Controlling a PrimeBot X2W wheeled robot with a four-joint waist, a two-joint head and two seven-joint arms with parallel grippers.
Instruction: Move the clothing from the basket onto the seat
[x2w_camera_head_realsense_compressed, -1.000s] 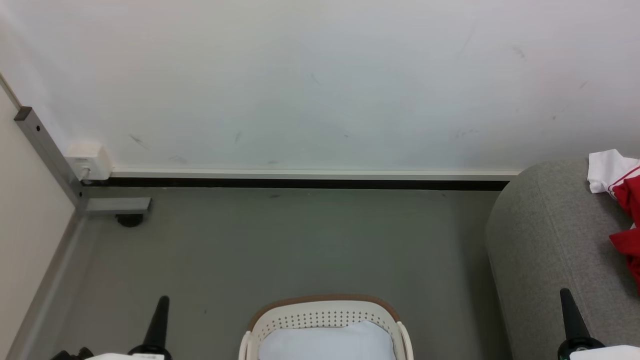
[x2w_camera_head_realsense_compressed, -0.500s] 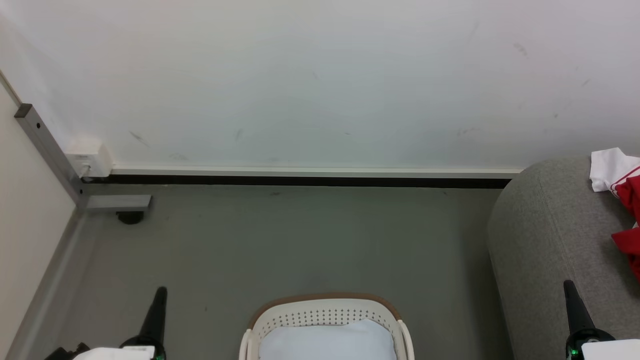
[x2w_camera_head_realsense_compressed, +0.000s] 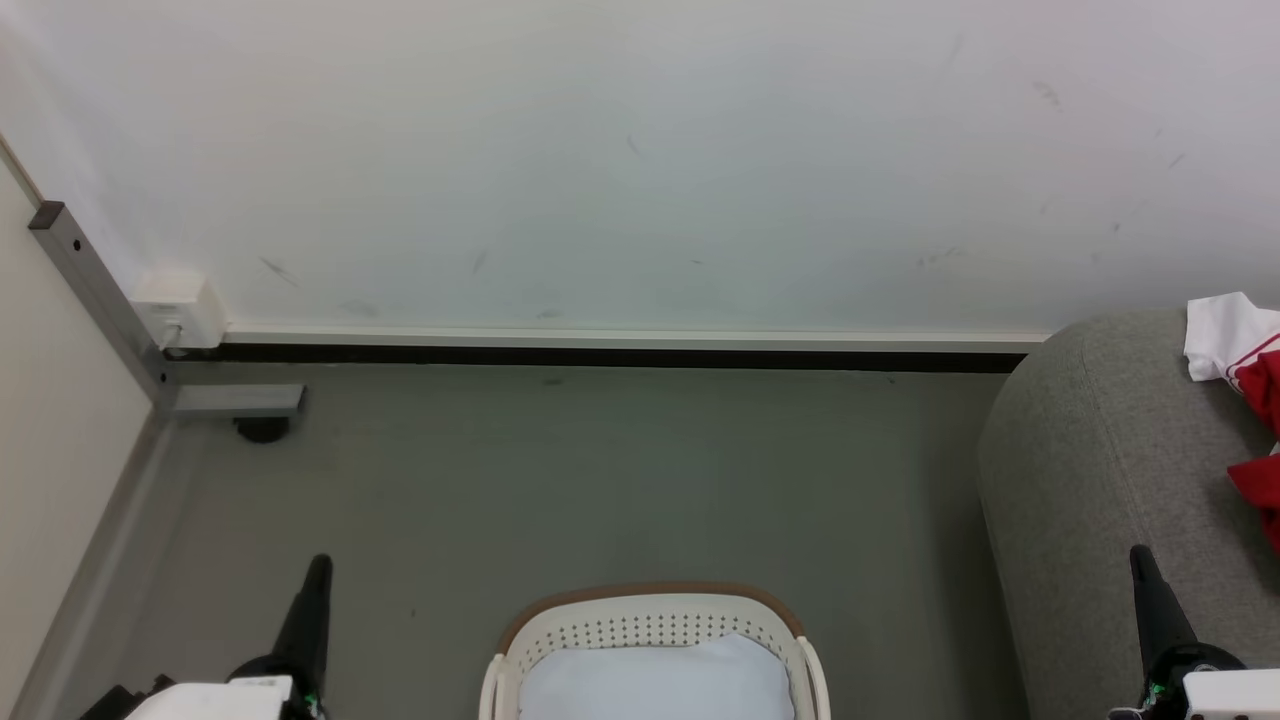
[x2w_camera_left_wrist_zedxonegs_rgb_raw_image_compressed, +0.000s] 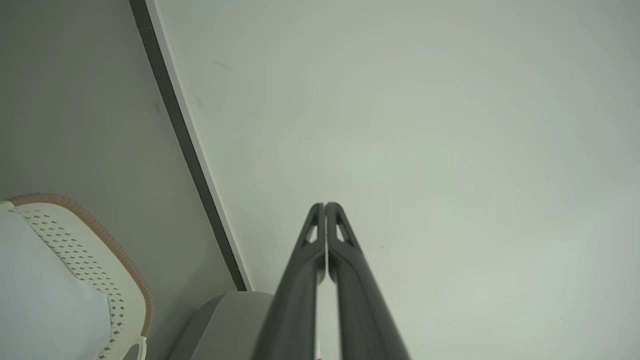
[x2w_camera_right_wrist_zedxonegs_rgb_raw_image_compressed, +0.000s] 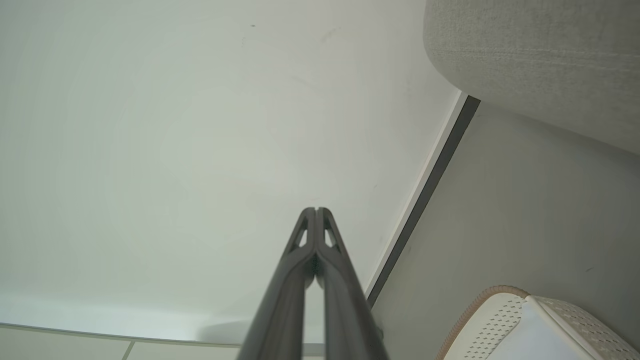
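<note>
Closed right tool (x2w_camera_right_wrist_zedxonegs_rgb_raw_image_compressed: 316, 212) against a white wall (x2w_camera_right_wrist_zedxonegs_rgb_raw_image_compressed: 150, 125); grey seat (x2w_camera_right_wrist_zedxonegs_rgb_raw_image_compressed: 530, 55) upper right, basket (x2w_camera_right_wrist_zedxonegs_rgb_raw_image_compressed: 500, 312) lower right.

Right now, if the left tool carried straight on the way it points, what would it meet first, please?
Probably the wall: the shut left tool aims at it with nothing between, though depth is unclear.

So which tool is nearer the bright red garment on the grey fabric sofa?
Right. The right tool is by the grey fabric sofa, close beside the bright red garment; the left tool is far off, beyond the cream perforated basket.
</note>
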